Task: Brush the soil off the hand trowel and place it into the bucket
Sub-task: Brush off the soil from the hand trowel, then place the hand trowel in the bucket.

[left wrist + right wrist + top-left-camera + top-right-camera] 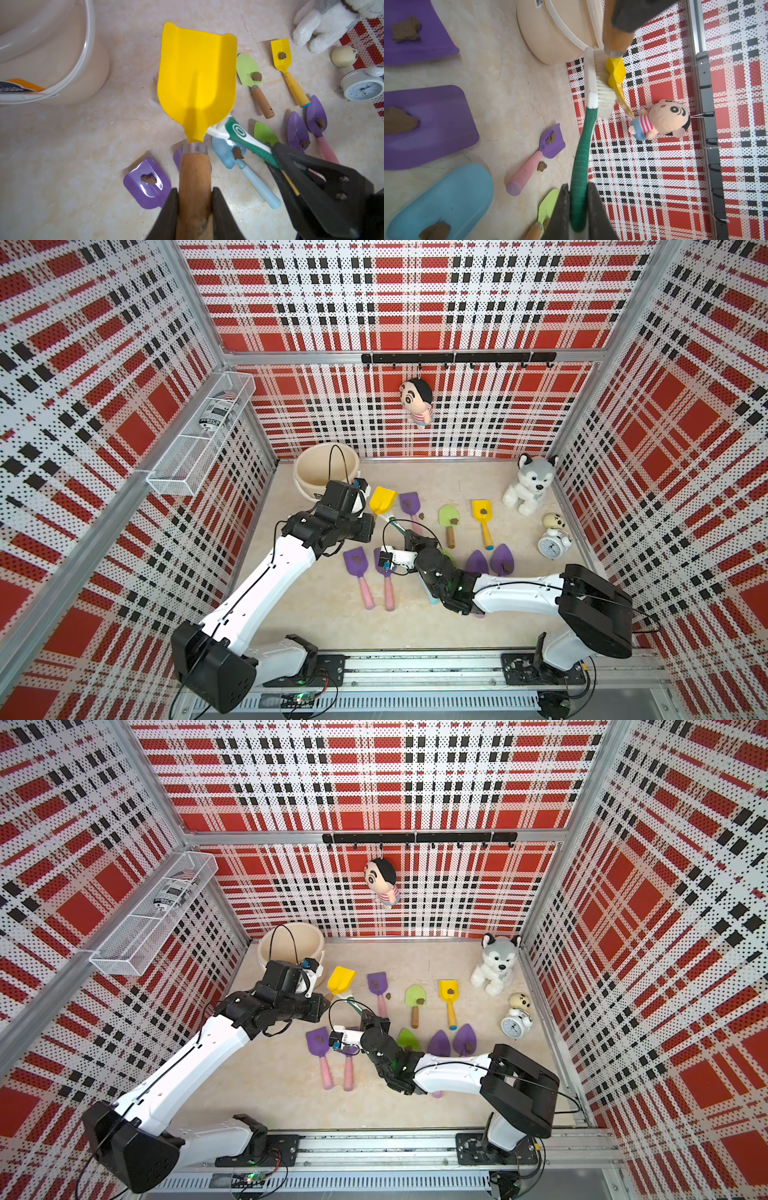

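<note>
The left tool (194, 197) is clamped on the wooden handle of the yellow hand trowel (197, 79), near the round cream plastic bucket (93, 68). The right tool (578, 199) is clamped on the green-and-white brush (581, 149), and its bristles touch the blade. This is the brushing step. The blade looks clean, so I think the next move is to pull the brush back and carry the trowel over the bucket.

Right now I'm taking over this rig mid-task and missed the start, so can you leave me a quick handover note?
Left gripper: shut on the wooden handle of the yellow trowel, blade held up near the bucket.
Right gripper: shut on the green brush, bristles against the yellow blade.
Done: the blade's upper face shows no soil.
Left: finish brushing, then put this trowel in the bucket, which shows no trowel yet. The other trowels lie flat, most with soil lumps on them.
</note>
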Tool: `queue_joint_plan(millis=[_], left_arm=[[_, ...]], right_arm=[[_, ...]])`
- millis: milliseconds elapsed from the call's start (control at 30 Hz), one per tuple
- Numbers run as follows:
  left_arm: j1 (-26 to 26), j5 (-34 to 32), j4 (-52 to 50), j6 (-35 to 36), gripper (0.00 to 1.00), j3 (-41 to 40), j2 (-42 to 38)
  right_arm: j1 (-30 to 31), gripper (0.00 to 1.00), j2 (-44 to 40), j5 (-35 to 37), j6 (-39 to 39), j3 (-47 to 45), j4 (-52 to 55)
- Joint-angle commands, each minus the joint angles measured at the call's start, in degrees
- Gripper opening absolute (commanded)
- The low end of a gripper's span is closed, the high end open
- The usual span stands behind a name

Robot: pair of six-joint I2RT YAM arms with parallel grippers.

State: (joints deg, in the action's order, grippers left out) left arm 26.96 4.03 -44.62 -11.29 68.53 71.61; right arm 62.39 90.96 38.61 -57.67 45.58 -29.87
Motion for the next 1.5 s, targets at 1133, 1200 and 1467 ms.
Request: queue_joint_plan(millis=[1133, 1200, 1467], left_arm=[[-16.0, 0.5, 36.7, -43.5, 0.00, 3.5, 3.7], [-17.8, 1.7, 40.1, -49.4, 0.00, 3.7, 5.8], [-21.2, 4.5, 45.6, -64.0, 0.00, 7.9, 14.8]], right_arm=[[-18.2, 0.00, -9.3, -20.1, 76.6, 15.6, 34.5], [-18.3, 0.00, -9.2, -21.2, 78.0, 16.6, 36.4], [-18.3, 0.00, -12.3, -26.4, 82.8, 16.0, 36.2]])
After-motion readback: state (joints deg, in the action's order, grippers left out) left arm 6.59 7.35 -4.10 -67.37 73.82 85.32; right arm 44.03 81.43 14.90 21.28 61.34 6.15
